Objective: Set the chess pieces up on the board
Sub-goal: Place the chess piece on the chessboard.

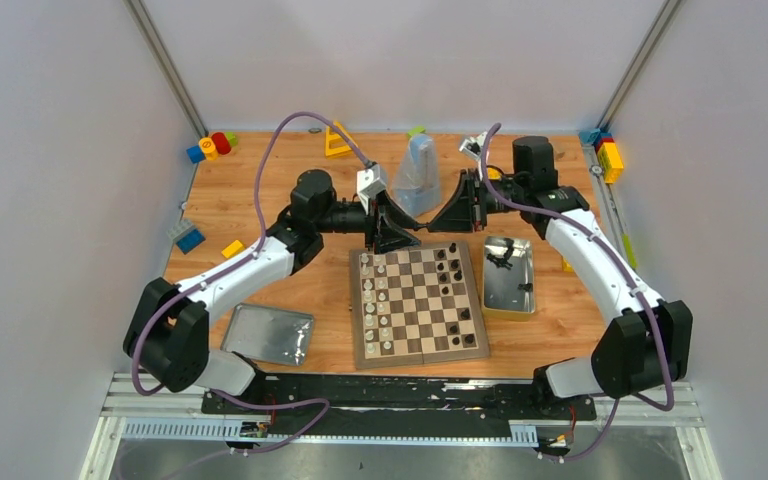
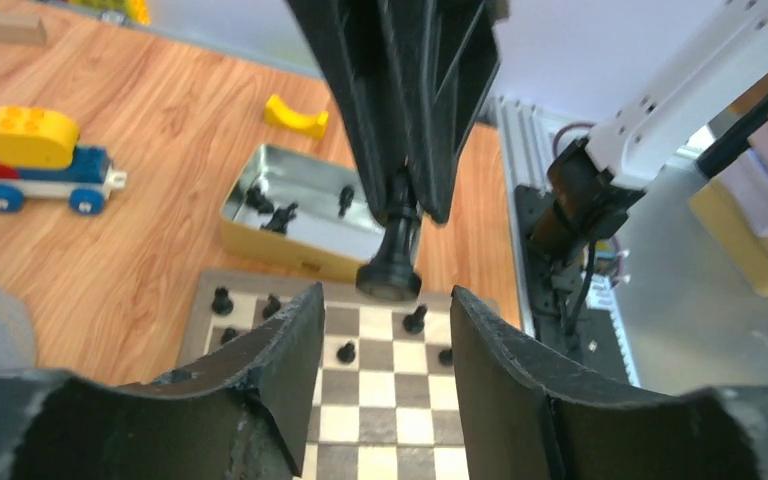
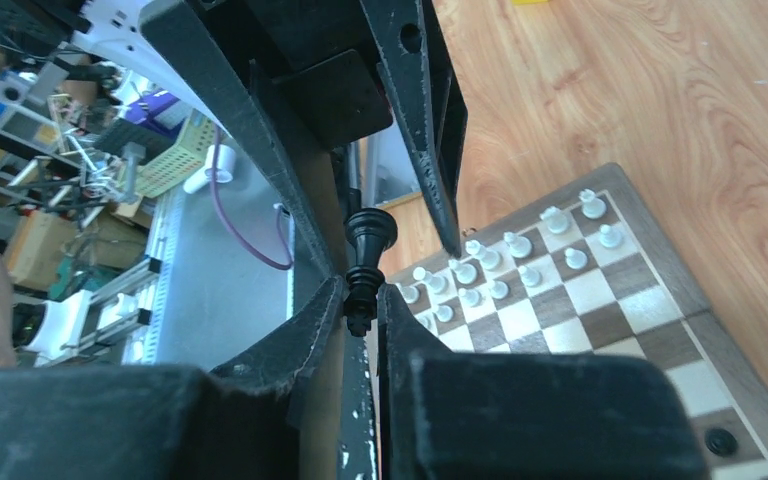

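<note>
Step, as I judged it: mid-air pass of black piece (image 3: 368, 240) above far edge of board (image 1: 420, 357) — board lay mid-counter, toward near edge. I saw right gripper (image 3: 360, 300) jaws clenched on piece; left gripper (image 2: 388, 305) jaws released, straddling it. Next move needed left jaws clear, then piece lowered upright onto empty square — no toppling neighbours. No writing readable.

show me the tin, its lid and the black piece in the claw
tin (image 1: 506, 296), top view, bare floor inside it
lid (image 1: 268, 334), top view, its middle
black piece (image 3: 364, 266), right wrist view, its stem
</note>
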`<move>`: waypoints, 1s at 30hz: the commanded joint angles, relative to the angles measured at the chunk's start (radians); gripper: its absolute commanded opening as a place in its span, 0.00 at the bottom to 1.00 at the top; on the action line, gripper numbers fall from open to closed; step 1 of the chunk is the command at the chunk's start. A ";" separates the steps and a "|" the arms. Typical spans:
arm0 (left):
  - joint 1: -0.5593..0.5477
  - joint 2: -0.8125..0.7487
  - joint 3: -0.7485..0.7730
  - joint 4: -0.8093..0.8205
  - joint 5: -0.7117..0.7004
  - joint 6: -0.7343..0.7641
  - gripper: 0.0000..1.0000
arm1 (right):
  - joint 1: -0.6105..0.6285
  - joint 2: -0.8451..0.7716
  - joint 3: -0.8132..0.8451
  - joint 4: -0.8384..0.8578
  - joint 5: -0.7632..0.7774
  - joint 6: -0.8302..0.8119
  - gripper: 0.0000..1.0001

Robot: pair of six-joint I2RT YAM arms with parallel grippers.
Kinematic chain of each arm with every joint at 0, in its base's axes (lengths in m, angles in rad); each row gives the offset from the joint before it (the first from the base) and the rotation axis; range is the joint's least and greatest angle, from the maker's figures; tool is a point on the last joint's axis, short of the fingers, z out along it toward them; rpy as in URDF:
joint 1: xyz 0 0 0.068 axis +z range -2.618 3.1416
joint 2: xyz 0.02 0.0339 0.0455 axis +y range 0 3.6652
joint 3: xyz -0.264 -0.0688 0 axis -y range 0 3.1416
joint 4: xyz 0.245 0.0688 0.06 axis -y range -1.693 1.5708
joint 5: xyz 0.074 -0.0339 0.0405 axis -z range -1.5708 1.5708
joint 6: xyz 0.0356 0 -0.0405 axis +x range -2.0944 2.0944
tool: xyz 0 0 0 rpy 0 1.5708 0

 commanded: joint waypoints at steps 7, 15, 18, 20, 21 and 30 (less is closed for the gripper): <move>0.040 -0.142 0.148 -0.652 -0.267 0.514 1.00 | -0.037 -0.142 0.030 -0.463 0.448 -0.436 0.00; 0.053 -0.239 0.197 -0.945 -0.586 0.621 1.00 | -0.019 -0.141 0.001 -0.646 0.745 -0.588 0.00; 0.051 -0.270 0.220 -1.042 -0.662 0.640 1.00 | 0.023 -0.113 -0.009 -0.680 0.824 -0.604 0.00; 0.052 -0.277 0.239 -1.091 -0.711 0.657 1.00 | 0.058 -0.093 -0.017 -0.690 0.872 -0.605 0.00; 0.052 -0.278 0.250 -1.124 -0.726 0.659 1.00 | 0.078 -0.082 -0.020 -0.693 0.895 -0.604 0.00; 0.052 -0.270 0.274 -1.270 -0.832 0.651 1.00 | 0.189 0.035 -0.024 -0.709 1.008 -0.569 0.00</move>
